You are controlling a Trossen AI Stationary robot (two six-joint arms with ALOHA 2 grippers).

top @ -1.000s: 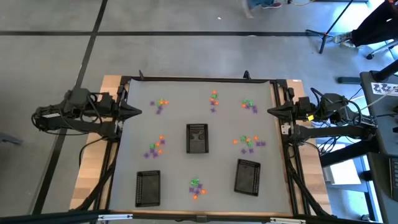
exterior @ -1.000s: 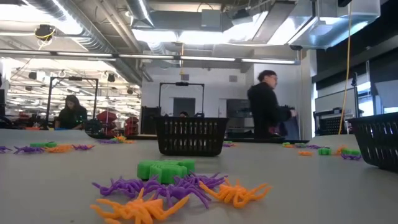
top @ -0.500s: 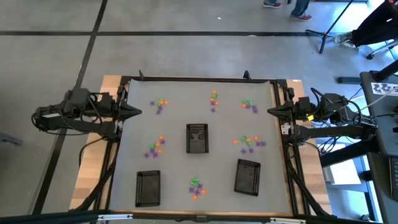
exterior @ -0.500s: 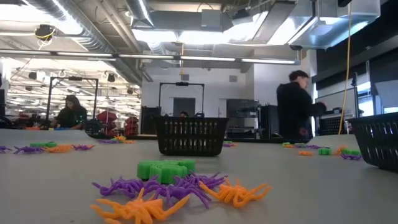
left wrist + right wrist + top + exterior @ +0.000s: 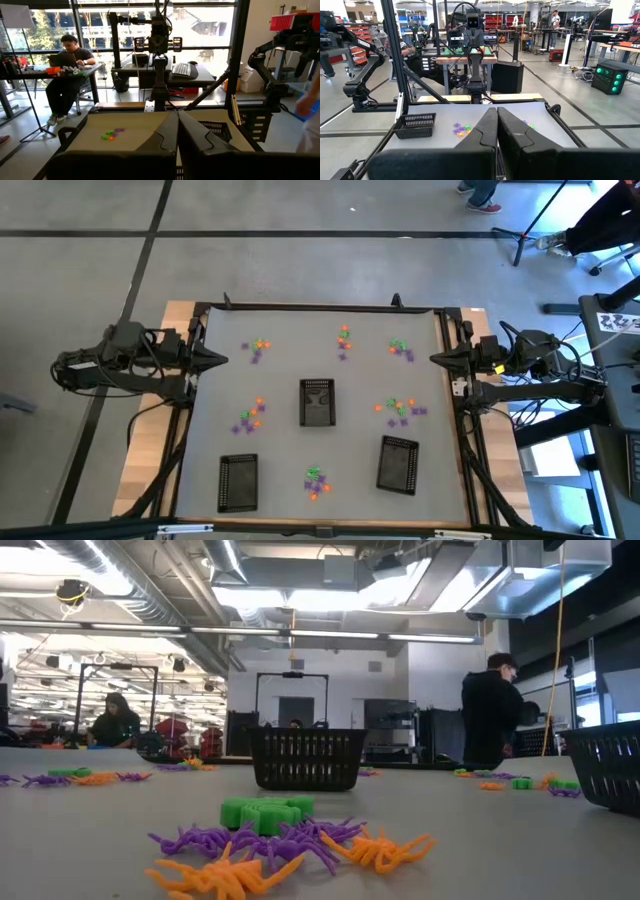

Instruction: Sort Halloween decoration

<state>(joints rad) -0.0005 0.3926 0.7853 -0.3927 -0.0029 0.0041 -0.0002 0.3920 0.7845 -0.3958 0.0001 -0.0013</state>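
The high view looks straight down on the whole table [image 5: 210, 420]. The low view sits at tabletop height, facing the room. Each wrist view looks across that same table from opposite sides.

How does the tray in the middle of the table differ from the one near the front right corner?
The middle tray lies square to the table edges; the front right tray is turned slightly askew. The middle tray has trinket clusters on both sides; the front right tray has one cluster beside it only. Both are black mesh rectangles of similar size.
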